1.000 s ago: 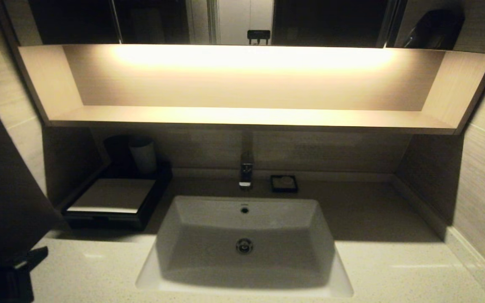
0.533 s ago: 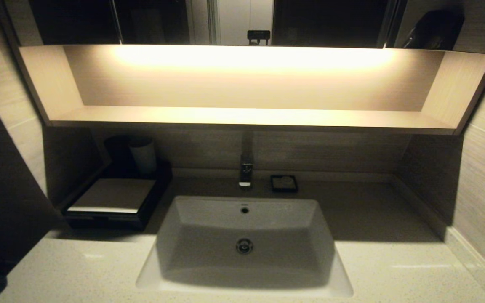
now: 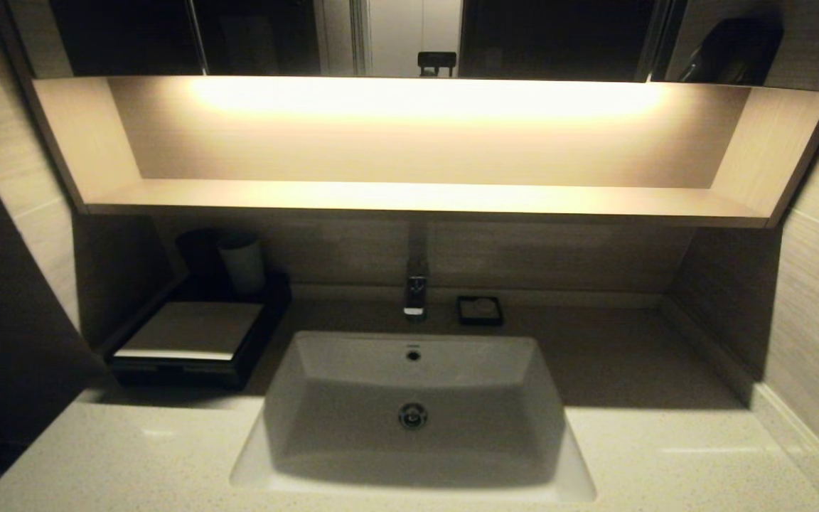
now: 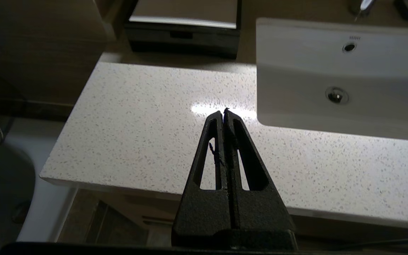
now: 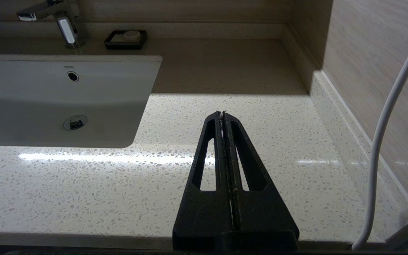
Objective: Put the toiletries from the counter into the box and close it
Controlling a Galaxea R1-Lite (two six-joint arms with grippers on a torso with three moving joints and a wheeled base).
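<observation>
Box at the back left of the counter in the head view, against the wall, left of the white basin; black body, pale beige top panel, drawer front flush with the frame. Pale cup upright just behind it, at the box's far end. Tap centred behind the basin, small black square dish just right of the tap. Lit wooden shelf spanning the wall above. Toiletries not made out anywhere on the stone. Neither arm visible from the head camera.

Left wrist view: left gripper held above the counter's front left stretch, both black fingers pressed together, nothing between them. Box well beyond, near the wall, with its drawer pushed in. Basin off to one side, apart from the fingertips.

Right wrist view: right gripper above the counter's right stretch, fingers likewise pressed together and empty. Basin, tap and black dish with a pale round piece inside, all well apart from the gripper. White cable hanging along the side wall.
</observation>
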